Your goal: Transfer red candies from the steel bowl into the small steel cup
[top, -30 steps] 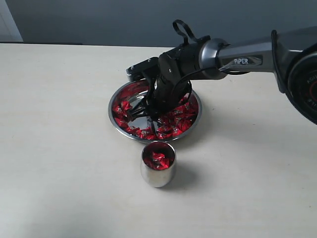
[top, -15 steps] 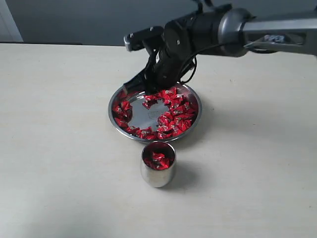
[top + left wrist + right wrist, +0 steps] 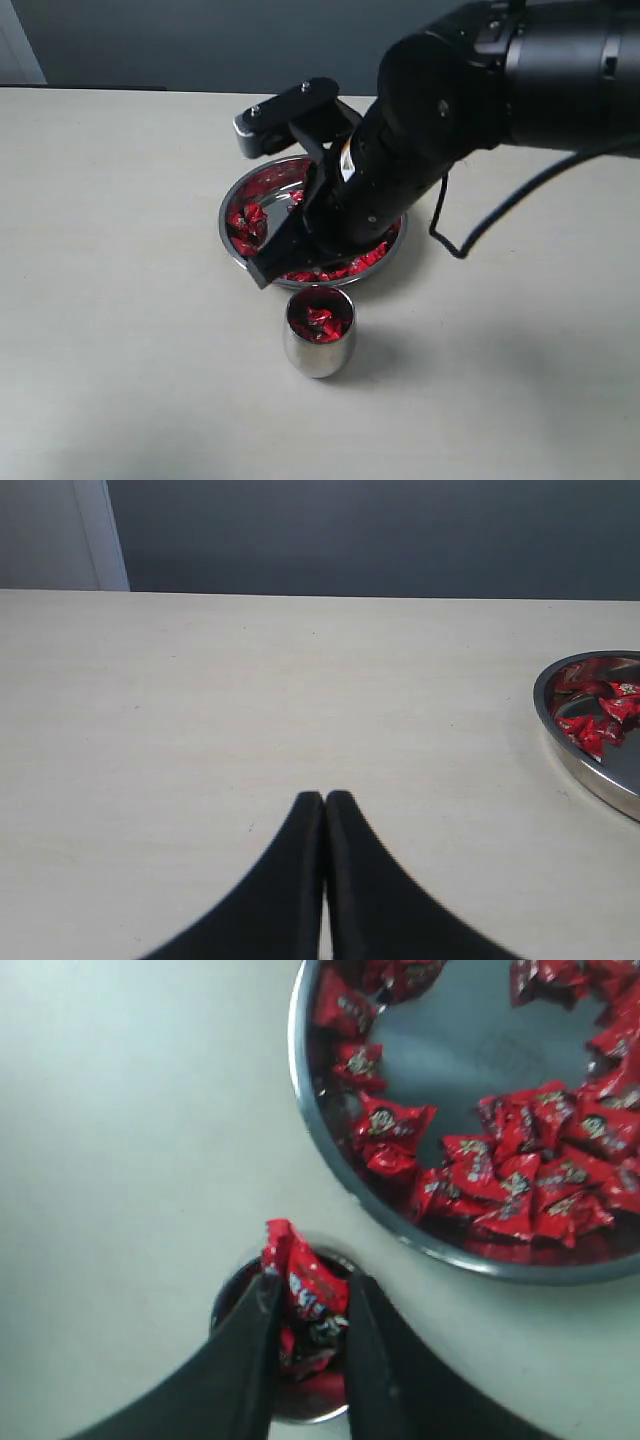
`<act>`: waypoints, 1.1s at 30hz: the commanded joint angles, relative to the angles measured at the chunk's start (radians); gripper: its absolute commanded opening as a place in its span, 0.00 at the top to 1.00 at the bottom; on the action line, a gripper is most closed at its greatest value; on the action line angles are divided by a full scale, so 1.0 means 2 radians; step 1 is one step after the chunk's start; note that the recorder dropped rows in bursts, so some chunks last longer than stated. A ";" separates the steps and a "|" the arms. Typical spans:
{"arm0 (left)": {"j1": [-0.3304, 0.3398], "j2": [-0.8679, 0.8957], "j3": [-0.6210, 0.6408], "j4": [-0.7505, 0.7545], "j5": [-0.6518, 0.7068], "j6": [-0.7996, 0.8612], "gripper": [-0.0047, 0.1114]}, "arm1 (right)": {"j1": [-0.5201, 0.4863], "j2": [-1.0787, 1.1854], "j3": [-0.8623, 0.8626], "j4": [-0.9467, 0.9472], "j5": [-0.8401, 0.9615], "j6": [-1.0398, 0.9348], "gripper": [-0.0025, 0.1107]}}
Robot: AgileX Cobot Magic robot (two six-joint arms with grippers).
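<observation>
swung off the steel bowl (image 3: 224, 225) at mid-frame and up over the small steel cup (image 3: 319, 350) at lower centre, right gripper (image 3: 308, 1285) pinched narrow on one red candy (image 3: 298, 1255), so seemingly only the release remained.

Exterior view: raised, looking obliquely down on the whole table (image 3: 120, 350). Left wrist view: low, level across it. Right wrist view: close, straight down. All share the bowl (image 3: 258, 183).

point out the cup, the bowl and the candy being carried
cup (image 3: 318, 358), exterior view, side wall
bowl (image 3: 450, 1050), right wrist view, bare flat bottom
held candy (image 3: 305, 1275), right wrist view, middle of wrapper
</observation>
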 commanded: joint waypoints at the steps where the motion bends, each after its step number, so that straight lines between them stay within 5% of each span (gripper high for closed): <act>1: -0.003 -0.003 0.001 0.000 -0.002 -0.001 0.96 | 0.008 -0.017 0.048 0.041 -0.024 -0.002 0.97; 6: -0.003 -0.003 0.001 0.000 -0.002 -0.001 0.96 | 0.008 -0.017 0.066 0.050 -0.034 -0.021 0.96; 13: -0.003 -0.003 0.001 0.000 -0.002 -0.001 0.96 | 0.008 -0.017 0.066 0.070 -0.031 -0.051 0.66; 23: -0.003 -0.003 0.001 0.000 -0.002 -0.001 0.96 | 0.008 -0.017 0.066 0.067 -0.038 -0.051 0.65; 33: -0.003 -0.003 0.001 0.000 -0.002 -0.001 0.96 | 0.001 0.059 0.018 -0.010 -0.156 -0.045 0.65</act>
